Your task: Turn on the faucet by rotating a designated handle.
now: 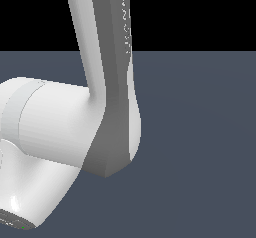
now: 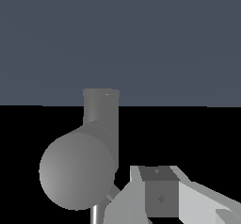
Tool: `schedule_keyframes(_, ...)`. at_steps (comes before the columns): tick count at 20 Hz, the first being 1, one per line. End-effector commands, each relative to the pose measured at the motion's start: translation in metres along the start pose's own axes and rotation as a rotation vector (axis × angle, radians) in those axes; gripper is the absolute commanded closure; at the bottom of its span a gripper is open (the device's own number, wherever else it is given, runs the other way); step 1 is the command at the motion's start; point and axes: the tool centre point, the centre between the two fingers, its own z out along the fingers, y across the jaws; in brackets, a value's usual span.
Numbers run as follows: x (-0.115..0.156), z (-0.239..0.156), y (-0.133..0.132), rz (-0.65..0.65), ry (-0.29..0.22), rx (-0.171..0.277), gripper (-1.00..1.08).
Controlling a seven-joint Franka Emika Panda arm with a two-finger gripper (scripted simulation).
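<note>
In the wrist view the faucet [image 2: 77, 171] fills the lower middle as a thick grey cylinder seen end-on, with a narrower grey tube [image 2: 101, 108] running away from it. A thin pale sliver, possibly the handle [image 2: 113, 192], shows between the cylinder and my gripper [image 2: 160, 190]. The gripper sits close beside the cylinder; one finger with a dark grey pad [image 2: 161, 198] shows, flanked by white parts. The frames do not show how the jaws stand. In the exterior view the faucet, handle and gripper are all hidden.
The white and grey arm link [image 1: 107, 107] and a bulky white joint [image 1: 45, 132] fill the exterior view's left and middle. A flat slate-blue floor [image 1: 200, 147] spreads behind them and a black background lies beyond.
</note>
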Motion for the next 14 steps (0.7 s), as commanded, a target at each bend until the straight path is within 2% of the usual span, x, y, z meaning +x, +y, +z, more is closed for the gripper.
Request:
schedule_keyframes(1, -0.022, 0.0, -0.001, 0.005, -0.029, -0.001, 1.08)
schedule_keyframes(4, -0.029, 0.0, -0.003, 0.005, -0.031, -0.001, 1.08)
schedule_keyframes(5, -0.006, 0.0, -0.009, -0.002, 0.01, 0.008, 1.08)
schedule_keyframes(14, -0.031, -0.001, -0.034, 0.003, -0.017, 0.002, 1.08)
